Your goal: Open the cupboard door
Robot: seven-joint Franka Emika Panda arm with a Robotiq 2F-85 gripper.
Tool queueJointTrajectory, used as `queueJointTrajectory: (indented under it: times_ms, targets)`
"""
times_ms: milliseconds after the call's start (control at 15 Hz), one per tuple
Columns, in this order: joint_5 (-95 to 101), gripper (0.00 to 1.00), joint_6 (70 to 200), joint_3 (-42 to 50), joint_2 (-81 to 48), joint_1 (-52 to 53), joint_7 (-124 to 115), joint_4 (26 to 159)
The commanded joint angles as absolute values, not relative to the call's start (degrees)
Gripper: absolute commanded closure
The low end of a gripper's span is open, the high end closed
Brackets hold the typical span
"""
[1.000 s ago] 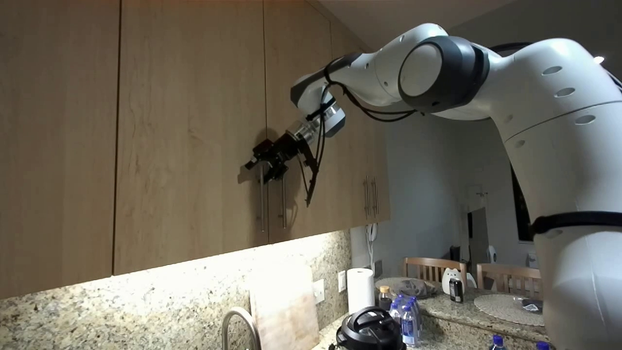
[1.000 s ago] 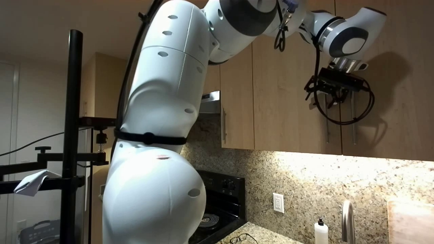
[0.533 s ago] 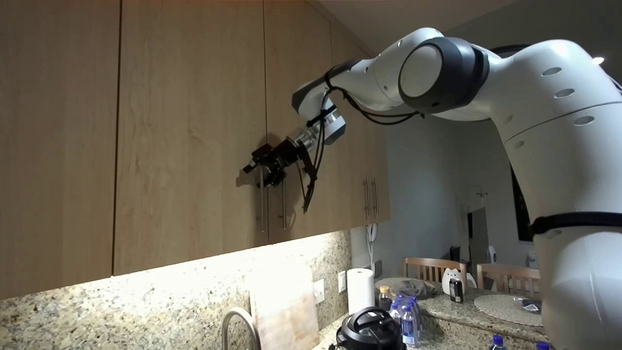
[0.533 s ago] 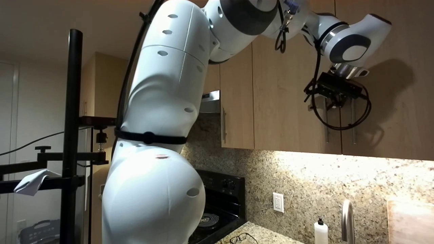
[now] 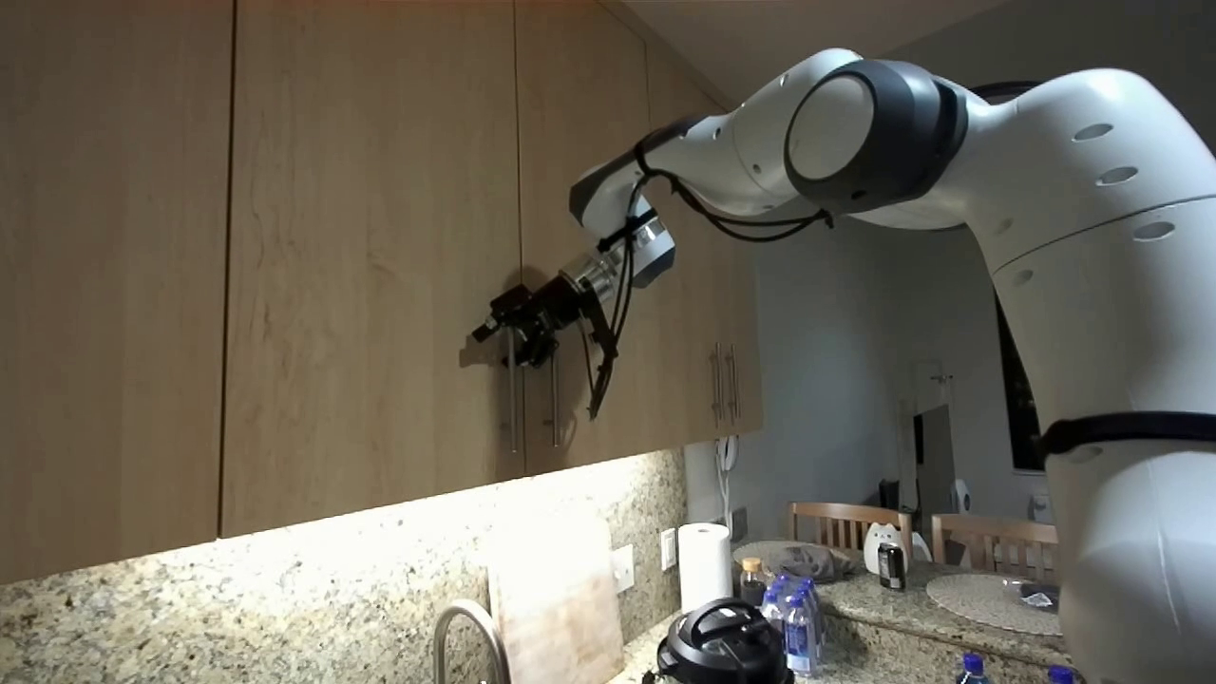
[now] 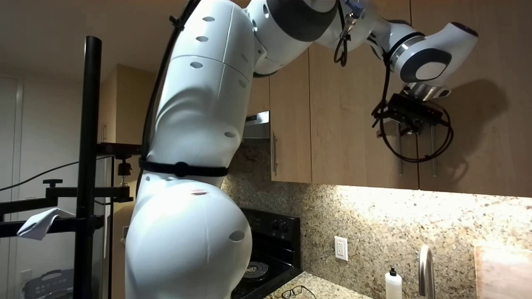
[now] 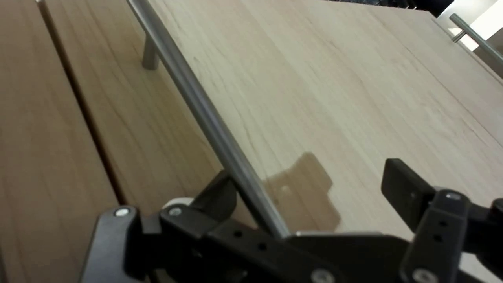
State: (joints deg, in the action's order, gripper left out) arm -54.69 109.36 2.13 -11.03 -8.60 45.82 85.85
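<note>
The cupboard door (image 5: 370,266) is a tall light-oak panel that stands shut, flush with its neighbours; it also shows in an exterior view (image 6: 353,137) and the wrist view (image 7: 353,98). Its slim silver bar handle (image 5: 513,399) is near its right edge and crosses the wrist view (image 7: 204,110) diagonally. My gripper (image 5: 502,344) is at the upper part of this handle. In the wrist view my gripper (image 7: 314,192) is open, with the handle between its fingers, close to the left finger and far from the right one. The left fingertip is partly hidden behind the bar; contact is unclear.
The neighbouring door's handle (image 5: 555,399) is just beside the gripper. A narrow door with a handle (image 6: 273,153) is farther along. Below are a faucet (image 5: 470,627), a board (image 5: 556,598) and a black pot (image 5: 724,646). A cable loop (image 6: 447,141) hangs from the wrist.
My gripper has moved slightly down along the handle, and its hanging cable with it. The arm's upper links have shifted slightly away from the cabinets. The door has not moved.
</note>
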Motion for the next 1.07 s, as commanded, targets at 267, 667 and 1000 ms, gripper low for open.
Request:
queueJointTrajectory:
  times_ms: [267, 667, 1000]
  targets:
    - [-56.3, 0.0, 112.85, 1.69, -3.01, -6.9, 48.11, 98.02]
    - [-56.21, 0.0, 114.91, 1.94, 0.61, -6.17, 49.04, 102.71]
    - [-55.51, 0.0, 119.07, 2.09, 6.16, -5.2, 49.09, 109.04]
